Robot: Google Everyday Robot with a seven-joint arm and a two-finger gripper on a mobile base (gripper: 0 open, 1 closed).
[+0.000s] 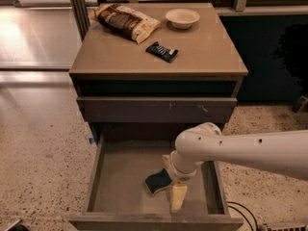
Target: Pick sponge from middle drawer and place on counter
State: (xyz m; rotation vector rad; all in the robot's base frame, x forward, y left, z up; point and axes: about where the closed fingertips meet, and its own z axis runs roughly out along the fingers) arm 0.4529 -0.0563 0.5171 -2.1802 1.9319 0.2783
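Note:
The sponge (pixel 157 181), dark green over a yellow layer, lies on the floor of the open middle drawer (pixel 120 182), near the centre. My gripper (pixel 170 183) is down inside the drawer, right at the sponge's right edge. It is open. One pale finger (pixel 177 198) points toward the drawer front and the other shows just behind the sponge. I cannot tell whether they touch it. The white arm reaches in from the right. The tan counter (pixel 130 57) is the cabinet top above.
On the counter lie a brown snack bag (pixel 126 21), a white bowl (pixel 182 18) and a dark snack wrapper (pixel 162 51). The drawer above (pixel 159 109) is shut, with pale scratches on its front. Speckled floor surrounds the cabinet. A black cable (pixel 240 213) lies at the lower right.

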